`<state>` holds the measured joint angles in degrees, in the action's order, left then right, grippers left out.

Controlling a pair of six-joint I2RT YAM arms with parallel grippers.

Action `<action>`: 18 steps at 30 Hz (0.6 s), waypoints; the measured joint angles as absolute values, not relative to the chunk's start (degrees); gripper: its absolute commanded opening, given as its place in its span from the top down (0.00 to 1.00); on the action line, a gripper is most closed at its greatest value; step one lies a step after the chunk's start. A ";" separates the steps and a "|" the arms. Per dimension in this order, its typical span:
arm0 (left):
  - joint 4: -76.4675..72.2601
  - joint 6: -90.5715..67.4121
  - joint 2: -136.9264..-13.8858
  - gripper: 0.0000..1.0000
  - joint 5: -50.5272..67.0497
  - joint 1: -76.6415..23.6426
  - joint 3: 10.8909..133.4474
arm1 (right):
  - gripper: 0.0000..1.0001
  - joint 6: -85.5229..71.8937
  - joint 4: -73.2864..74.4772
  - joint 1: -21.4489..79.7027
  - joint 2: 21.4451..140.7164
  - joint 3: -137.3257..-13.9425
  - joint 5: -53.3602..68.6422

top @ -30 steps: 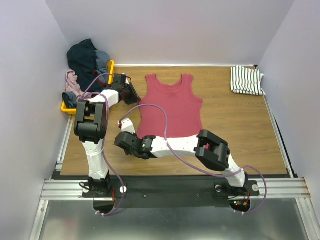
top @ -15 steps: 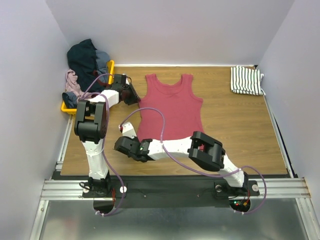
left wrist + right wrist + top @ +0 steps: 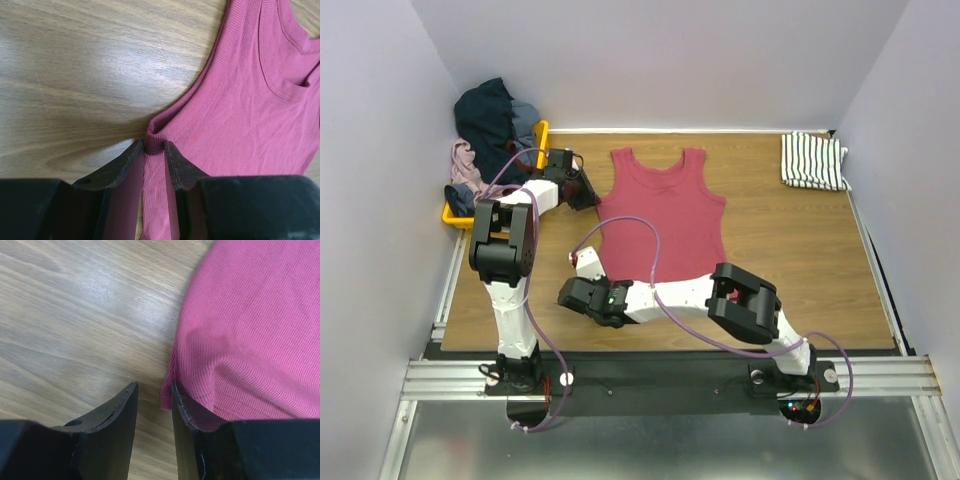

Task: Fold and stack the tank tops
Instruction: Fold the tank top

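The dark red tank top [image 3: 660, 215] lies flat on the wooden table, neck toward the far wall. My left gripper [image 3: 586, 190] is at its left armhole. In the left wrist view the jaws [image 3: 155, 145] pinch a bunched fold of the ribbed armhole edge [image 3: 240, 100], and the cloth touches both fingers. My right gripper [image 3: 583, 266] is at the top's lower left corner. In the right wrist view it [image 3: 154, 387] stands open with bare wood in the gap, and the hem corner [image 3: 250, 330] lies beneath its right finger. The striped tank top [image 3: 812, 160] sits folded at the far right.
A yellow tray [image 3: 541, 131] at the far left holds a heap of dark and pale clothes [image 3: 490, 120]. White walls close in the table on three sides. The right arm's elbow [image 3: 745, 300] lies low across the near edge of the table.
My right gripper has slid right and a little nearer, up to the hem corner. The left gripper's jaws have narrowed onto the armhole edge.
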<state>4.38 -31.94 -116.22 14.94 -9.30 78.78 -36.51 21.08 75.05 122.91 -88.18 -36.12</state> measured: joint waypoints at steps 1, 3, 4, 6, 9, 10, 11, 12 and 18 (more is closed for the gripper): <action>4.38 -31.94 -116.22 0.66 14.92 -9.30 78.78 | 0.61 -36.49 21.15 75.22 122.91 -88.18 -36.34; 4.38 -31.94 -116.22 0.66 14.85 -9.30 78.78 | 0.61 -36.45 21.19 75.53 122.91 -88.18 -36.88; 4.38 -31.94 -116.22 0.66 14.83 -9.30 78.78 | 0.61 -36.34 21.23 75.81 122.89 -88.18 -37.41; 4.38 -31.92 -116.22 0.66 14.83 -9.30 78.78 | 0.61 -36.12 21.50 76.29 122.80 -88.31 -38.00; 4.38 -31.94 -116.25 0.66 14.81 -9.30 78.78 | 0.60 -35.57 21.76 76.97 122.34 -88.60 -38.65; 4.38 -31.94 -116.25 0.66 14.81 -9.30 78.78 | 0.61 -35.51 21.89 76.99 122.23 -88.75 -38.81; 4.40 -31.94 -116.25 0.66 14.81 -9.30 78.78 | 0.61 -35.35 21.93 77.01 122.15 -89.08 -39.03; 4.38 -31.94 -116.27 0.67 14.81 -9.30 78.78 | 0.60 -35.27 21.93 77.06 122.13 -89.36 -39.11; 4.38 -31.94 -116.31 0.67 14.83 -9.30 78.78 | 0.60 -34.46 22.06 77.32 121.84 -90.52 -39.51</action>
<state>4.38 -31.94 -116.31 14.83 -9.30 78.78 -34.46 22.06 77.32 121.84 -90.52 -39.51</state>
